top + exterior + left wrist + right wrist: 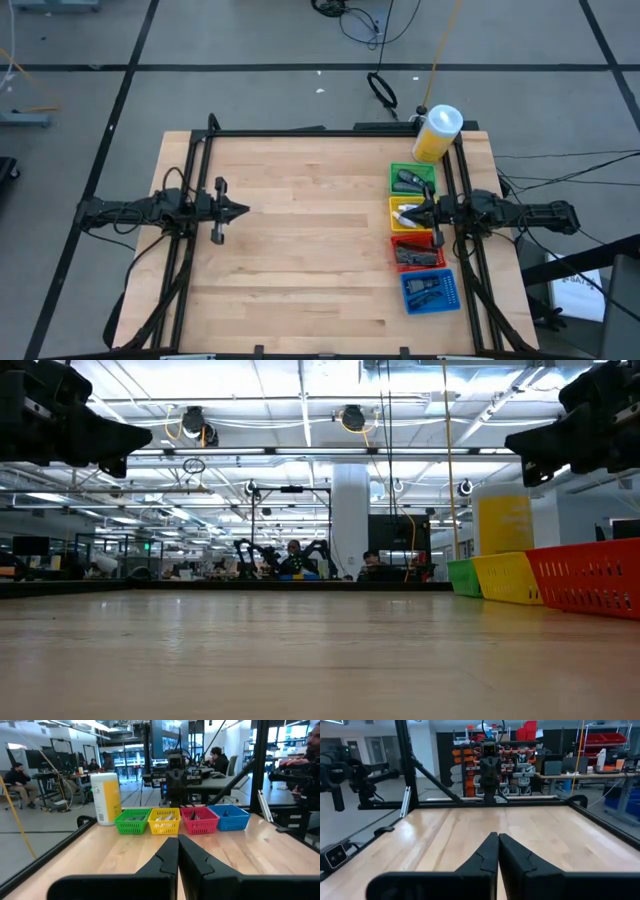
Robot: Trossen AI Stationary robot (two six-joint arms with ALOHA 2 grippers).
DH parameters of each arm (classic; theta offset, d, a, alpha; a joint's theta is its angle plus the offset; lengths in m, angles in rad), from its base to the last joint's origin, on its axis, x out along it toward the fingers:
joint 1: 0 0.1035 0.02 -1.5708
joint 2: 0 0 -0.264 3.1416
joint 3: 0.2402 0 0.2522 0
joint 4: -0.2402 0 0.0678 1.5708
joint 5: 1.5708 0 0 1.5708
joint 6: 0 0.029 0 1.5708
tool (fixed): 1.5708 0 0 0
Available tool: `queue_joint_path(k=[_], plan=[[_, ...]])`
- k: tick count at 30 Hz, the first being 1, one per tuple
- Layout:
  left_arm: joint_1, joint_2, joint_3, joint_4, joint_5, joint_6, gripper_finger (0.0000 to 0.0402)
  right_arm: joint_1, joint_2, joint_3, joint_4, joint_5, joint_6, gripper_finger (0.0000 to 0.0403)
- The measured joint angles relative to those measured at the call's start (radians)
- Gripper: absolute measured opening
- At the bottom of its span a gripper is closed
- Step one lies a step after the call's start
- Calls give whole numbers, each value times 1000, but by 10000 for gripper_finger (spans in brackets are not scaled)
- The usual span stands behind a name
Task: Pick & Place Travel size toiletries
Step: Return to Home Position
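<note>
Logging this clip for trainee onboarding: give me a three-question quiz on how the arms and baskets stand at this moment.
1. True or false: the left gripper and right gripper both have fingers shut.
2. Which plastic mesh basket stands beside the tall yellow white-capped bottle? A green, B red, C blue.
3. Fill in: the right gripper hangs over the ___ basket.
Key: 1 true. 2 A, green basket. 3 yellow basket.
</note>
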Motion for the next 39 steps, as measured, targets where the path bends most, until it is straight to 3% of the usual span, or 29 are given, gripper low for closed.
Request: queue_joint_path(k=[39], plan=[[0,0,0,1,1,0,10,-1,14,0,65,-2,28,4]])
